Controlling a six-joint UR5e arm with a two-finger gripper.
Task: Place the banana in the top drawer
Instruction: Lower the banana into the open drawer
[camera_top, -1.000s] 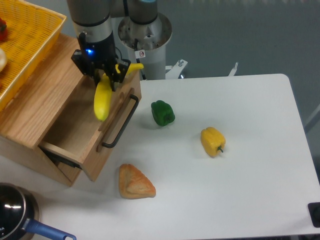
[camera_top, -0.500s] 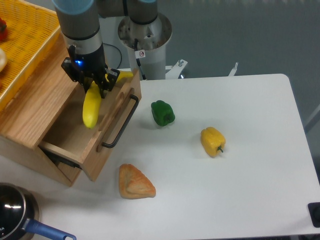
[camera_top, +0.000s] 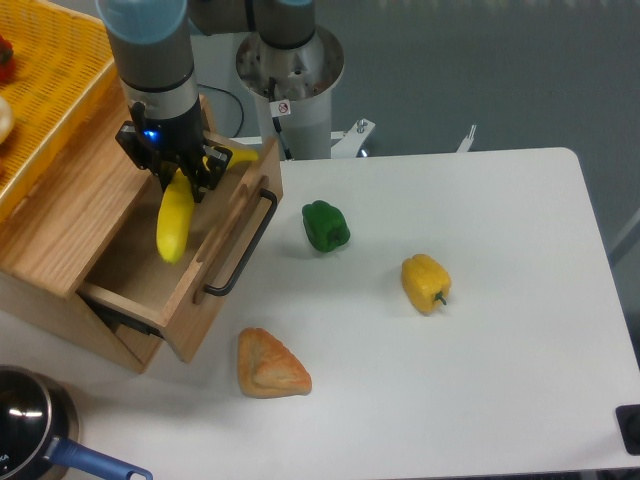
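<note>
My gripper (camera_top: 180, 176) is shut on the bright yellow banana (camera_top: 174, 224), which hangs down from the fingers over the open top drawer (camera_top: 165, 275). The drawer is light oak with a black bar handle (camera_top: 240, 246) and is pulled out of the wooden cabinet (camera_top: 80, 205). The banana's lower end hangs over the drawer's inside, toward its back; I cannot tell whether it touches the drawer floor. Its upper end sticks out to the right of the gripper.
A green pepper (camera_top: 325, 226), a yellow bell pepper (camera_top: 425, 283) and a piece of bread (camera_top: 270, 365) lie on the white table. A yellow mesh basket (camera_top: 45, 80) sits on the cabinet. A dark pot with a blue handle (camera_top: 40, 430) is at the bottom left.
My gripper has moved left with the banana, from above the drawer's front panel to over the drawer's inside. Nothing else has moved.
</note>
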